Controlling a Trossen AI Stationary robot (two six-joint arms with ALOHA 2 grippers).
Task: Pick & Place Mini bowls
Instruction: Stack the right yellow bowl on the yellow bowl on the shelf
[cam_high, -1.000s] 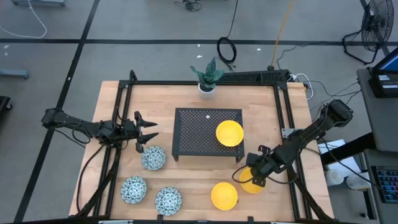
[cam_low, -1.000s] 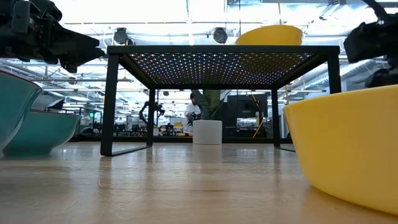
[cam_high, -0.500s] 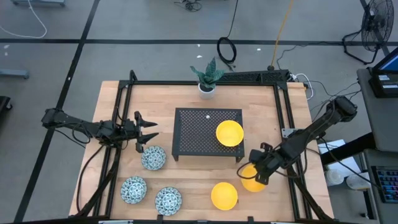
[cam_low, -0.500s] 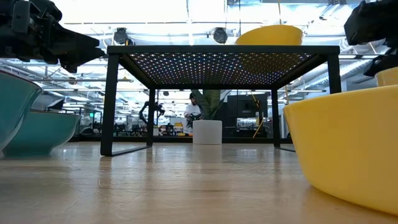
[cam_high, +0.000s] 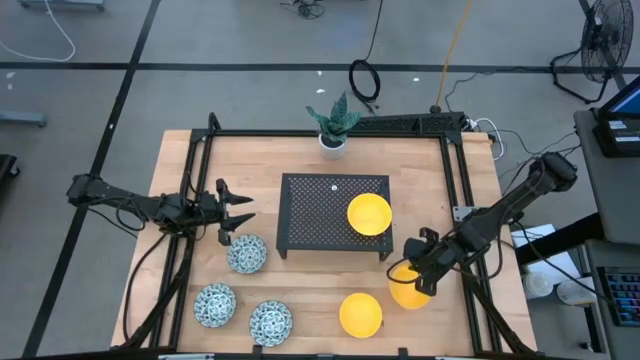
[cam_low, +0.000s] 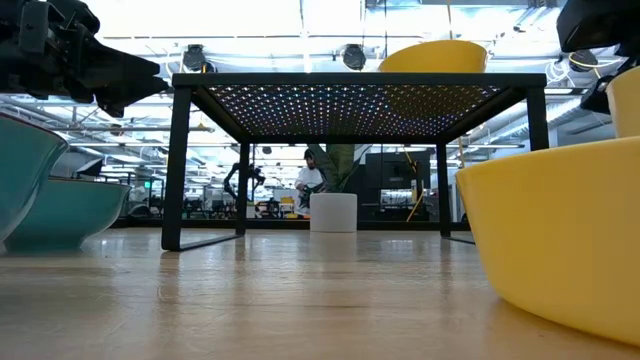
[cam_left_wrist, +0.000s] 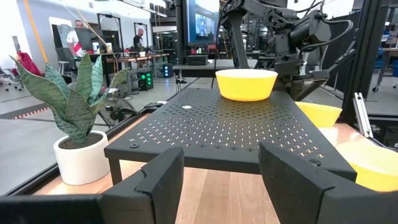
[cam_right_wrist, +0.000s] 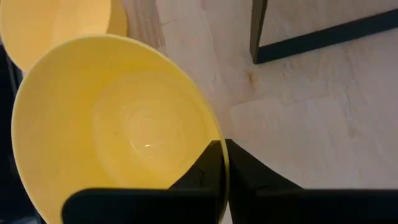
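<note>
Right wrist view: empty yellow bowl (cam_right_wrist: 118, 124)

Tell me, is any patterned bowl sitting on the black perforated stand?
No. From above, the black stand carries only one yellow bowl; the three patterned bowls sit on the wooden table.

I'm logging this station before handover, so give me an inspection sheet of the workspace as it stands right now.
Surface: wooden table with a black perforated stand in the middle.
Job's things: one yellow bowl on the stand; one yellow bowl on the table; one yellow bowl in the right gripper; three patterned bowls on the table.
Clutter: potted plant at the far edge.
Grippers: left gripper hovers left of the stand, jaws open, empty; right gripper jaws shut on the bowl's rim.
Cables: black cable coil and cords on the floor.
Surroundings: fan, people in the room behind.
</note>
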